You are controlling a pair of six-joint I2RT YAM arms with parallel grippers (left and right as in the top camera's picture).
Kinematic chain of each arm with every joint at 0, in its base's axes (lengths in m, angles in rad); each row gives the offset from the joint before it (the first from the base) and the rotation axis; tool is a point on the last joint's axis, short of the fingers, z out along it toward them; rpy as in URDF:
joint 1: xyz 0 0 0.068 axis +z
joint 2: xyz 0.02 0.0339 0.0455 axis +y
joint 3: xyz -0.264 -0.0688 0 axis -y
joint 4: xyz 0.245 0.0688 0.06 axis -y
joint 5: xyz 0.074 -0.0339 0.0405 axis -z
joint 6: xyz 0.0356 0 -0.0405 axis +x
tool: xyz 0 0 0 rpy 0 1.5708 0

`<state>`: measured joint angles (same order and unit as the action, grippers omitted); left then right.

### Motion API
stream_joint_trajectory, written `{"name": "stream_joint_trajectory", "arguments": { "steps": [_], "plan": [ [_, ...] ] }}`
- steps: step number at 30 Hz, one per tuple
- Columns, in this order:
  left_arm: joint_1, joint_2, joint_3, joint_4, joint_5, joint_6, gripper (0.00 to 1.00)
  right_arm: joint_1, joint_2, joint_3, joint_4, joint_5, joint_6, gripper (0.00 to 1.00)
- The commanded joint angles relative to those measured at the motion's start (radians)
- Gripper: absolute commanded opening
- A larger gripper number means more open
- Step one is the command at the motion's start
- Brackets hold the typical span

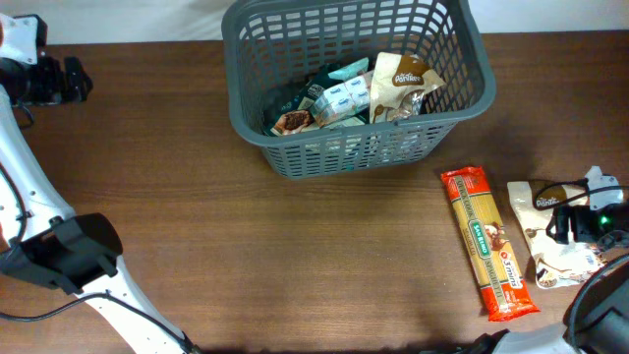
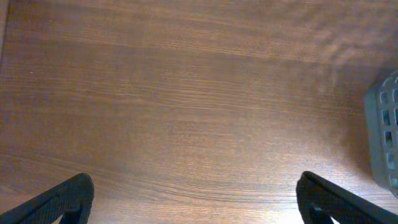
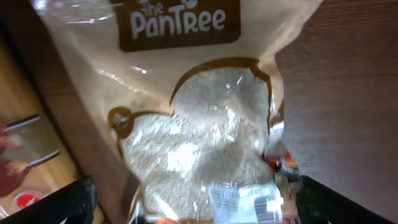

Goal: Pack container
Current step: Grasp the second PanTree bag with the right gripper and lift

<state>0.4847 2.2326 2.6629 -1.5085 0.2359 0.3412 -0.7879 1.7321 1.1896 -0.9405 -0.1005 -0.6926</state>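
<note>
Right gripper (image 3: 199, 205): right wrist view; jaws fully apart, one dark fingertip in each lower corner, clamped on nothing.
Rice bag (image 3: 205, 143): directly beneath the right gripper; clear film with a brown "The Pantree" label, white grains visible through a window; barcode sticker at its lower end.
Pasta packet (image 3: 25, 155): just beside the rice bag at the left edge; only a tan strip with a red mark shows.
Table (image 3: 348, 93): dark wood, bare to the right of the rice bag.
Left gripper (image 2: 196, 199): left wrist view; jaws fully apart, fingertips in the lower corners, nothing between them but bare table.
Container (image 2: 385, 130): left wrist view; a grey slotted wall at the right edge, well apart from the left fingers.
Container, overhead view (image 1: 334, 147): upright at the top centre of the table, far from both grippers.
Container contents: a brown-and-white Pantree bag (image 1: 403, 84) leaning at the right; pale teal-and-white packets (image 1: 344, 93) in the middle; a small brown packet (image 1: 292, 120) at the left front.
Outside the container: pasta packet and rice bag lie side by side at the right, lengthwise, the right gripper above the bag.
Left gripper, overhead view: top left corner, over bare table.
</note>
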Motion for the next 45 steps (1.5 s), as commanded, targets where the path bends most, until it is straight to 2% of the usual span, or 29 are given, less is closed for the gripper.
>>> {"name": "stream_joint_trajectory", "arguments": {
  "steps": [1, 18, 20, 22, 23, 27, 28, 33, 38, 41, 45],
  "plan": [
    [0.002, -0.008, 0.002, -0.012, 0.011, 0.016, 0.99, -0.005, 0.046, -0.009, 0.019, -0.024, -0.013, 0.99],
    [0.002, -0.008, 0.002, -0.052, 0.012, 0.015, 0.99, -0.005, 0.251, -0.009, 0.119, -0.024, -0.056, 1.00],
    [0.002, -0.008, 0.002, -0.055, 0.012, 0.015, 0.99, -0.005, 0.272, -0.009, 0.130, -0.024, -0.056, 0.97],
    [0.002, -0.008, 0.002, -0.057, 0.012, 0.014, 0.99, -0.006, 0.290, -0.010, 0.138, -0.026, -0.056, 0.93],
    [0.002, -0.008, 0.002, -0.057, 0.012, 0.012, 0.99, -0.006, 0.299, -0.010, 0.144, -0.027, -0.055, 0.84],
    [0.002, -0.008, 0.002, -0.056, 0.012, 0.011, 0.99, -0.006, 0.320, -0.010, 0.156, -0.037, -0.055, 0.31],
    [0.002, -0.008, 0.002, -0.056, 0.012, 0.012, 0.99, -0.006, 0.321, -0.010, 0.160, -0.047, -0.054, 0.05],
    [0.002, -0.008, 0.002, -0.056, 0.012, 0.012, 0.99, -0.006, 0.320, -0.009, 0.180, -0.063, -0.010, 0.04],
    [0.002, -0.008, 0.002, -0.056, 0.012, 0.012, 0.99, -0.002, 0.319, 0.038, 0.183, -0.210, 0.079, 0.03],
    [0.002, -0.008, 0.002, -0.055, 0.011, 0.012, 0.99, 0.003, 0.314, 0.133, 0.182, -0.215, 0.196, 0.04],
    [0.002, -0.008, 0.002, -0.048, 0.011, 0.013, 0.99, 0.025, 0.299, 0.340, 0.108, -0.272, 0.205, 0.04]
  ]
}}
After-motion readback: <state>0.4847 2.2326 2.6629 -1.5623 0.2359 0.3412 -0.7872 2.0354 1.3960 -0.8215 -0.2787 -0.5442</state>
